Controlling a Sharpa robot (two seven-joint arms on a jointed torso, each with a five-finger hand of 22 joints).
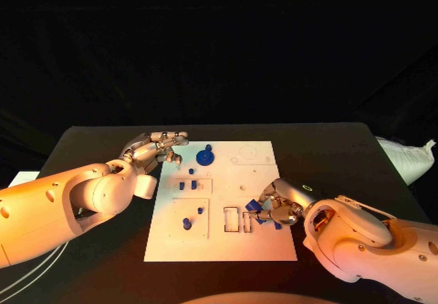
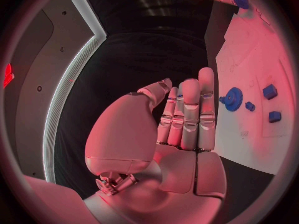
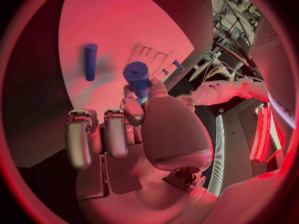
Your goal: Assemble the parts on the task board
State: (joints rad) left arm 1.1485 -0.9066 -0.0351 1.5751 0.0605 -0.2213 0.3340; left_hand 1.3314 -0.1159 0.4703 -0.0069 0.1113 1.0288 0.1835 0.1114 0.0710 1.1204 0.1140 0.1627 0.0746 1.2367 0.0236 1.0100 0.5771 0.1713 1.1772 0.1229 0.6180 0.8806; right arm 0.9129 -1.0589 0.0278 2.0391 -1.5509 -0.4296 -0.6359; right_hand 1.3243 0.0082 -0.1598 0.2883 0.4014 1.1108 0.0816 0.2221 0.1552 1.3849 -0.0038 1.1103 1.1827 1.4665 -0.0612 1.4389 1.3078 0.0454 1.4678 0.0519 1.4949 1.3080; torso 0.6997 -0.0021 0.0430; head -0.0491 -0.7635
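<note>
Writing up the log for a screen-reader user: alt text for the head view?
The right hand grips a blue part over the white task board. The left hand hovers open at the board's far left edge, near a blue gear.

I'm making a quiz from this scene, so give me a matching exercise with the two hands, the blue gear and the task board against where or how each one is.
Things:
1. left hand
2. right hand
3. blue gear
4. task board

States:
A. white plate, middle of the table
B. holds a blue part
C. lies on the board's far end
D. holds nothing, at the board's far left edge

Pairs: 1-D, 2-B, 3-C, 4-A
</note>
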